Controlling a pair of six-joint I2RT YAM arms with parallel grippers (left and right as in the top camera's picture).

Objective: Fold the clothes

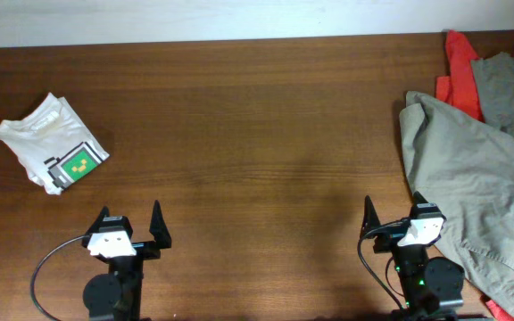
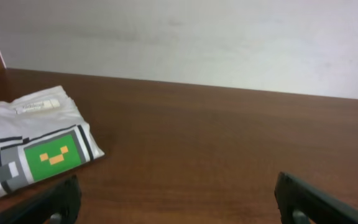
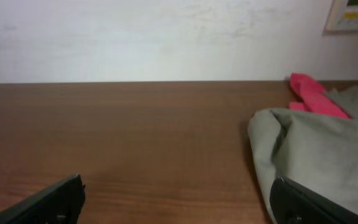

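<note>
The khaki garment lies crumpled in a heap at the table's right side and runs off the right edge. It also shows in the right wrist view at the right. My right gripper is open and empty at the front of the table, its right finger in the air above the garment's left edge; in its own view the right finger overlaps the cloth. My left gripper is open and empty at the front left, also seen in the left wrist view.
A folded white T-shirt with a green square print lies at the left, also in the left wrist view. A red garment sits under the khaki heap at the back right, seen too in the right wrist view.
</note>
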